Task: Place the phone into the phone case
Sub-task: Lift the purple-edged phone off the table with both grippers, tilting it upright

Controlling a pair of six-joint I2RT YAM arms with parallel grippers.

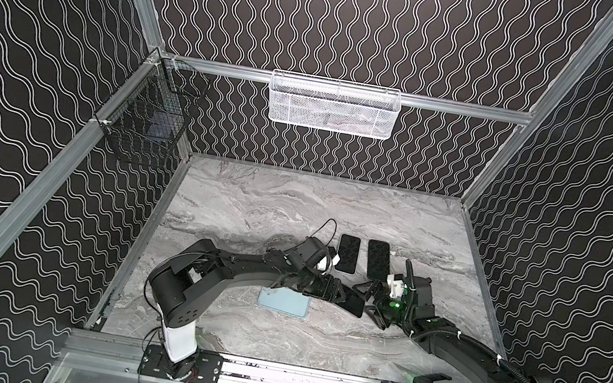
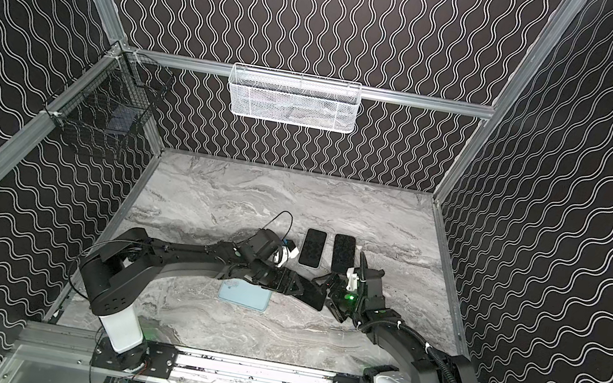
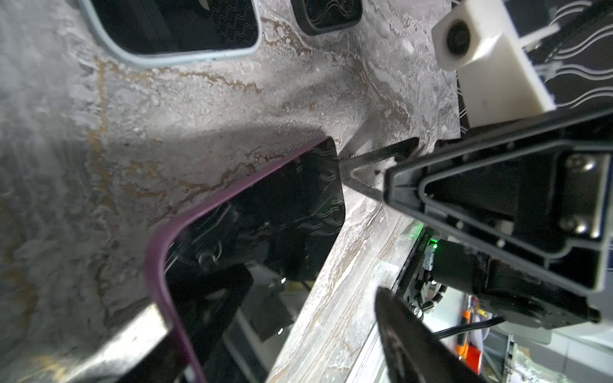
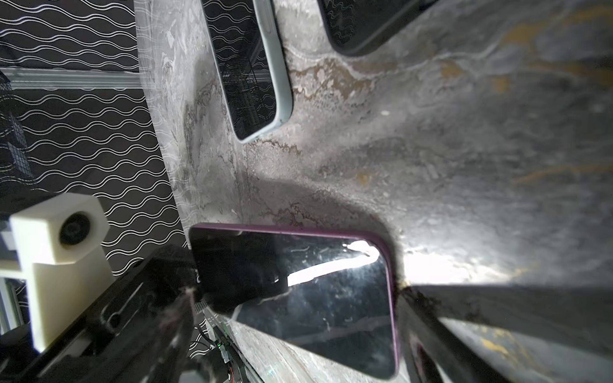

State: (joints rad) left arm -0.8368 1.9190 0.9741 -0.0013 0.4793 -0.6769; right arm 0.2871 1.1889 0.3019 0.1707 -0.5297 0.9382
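A black phone with a purple rim (image 1: 352, 303) (image 2: 314, 297) hangs tilted above the table between both grippers. My right gripper (image 1: 370, 306) (image 4: 292, 315) spans its width, and one finger (image 4: 428, 318) presses the purple edge. The phone (image 4: 331, 298) fills the gap between those jaws. My left gripper (image 1: 342, 296) (image 3: 275, 331) straddles the other end of the phone (image 3: 265, 215). Its dark finger (image 3: 414, 341) stands clear of the screen, and the phone's back lies near the other finger. The light blue phone case (image 1: 284, 302) (image 2: 245, 296) lies flat under the left arm.
Two more phones (image 1: 348, 253) (image 1: 377, 260) lie side by side on the marble table (image 1: 252, 200) just behind the grippers. A white mesh basket (image 1: 331, 106) hangs on the back wall. On the left rail there is a black wire basket (image 1: 148, 119).
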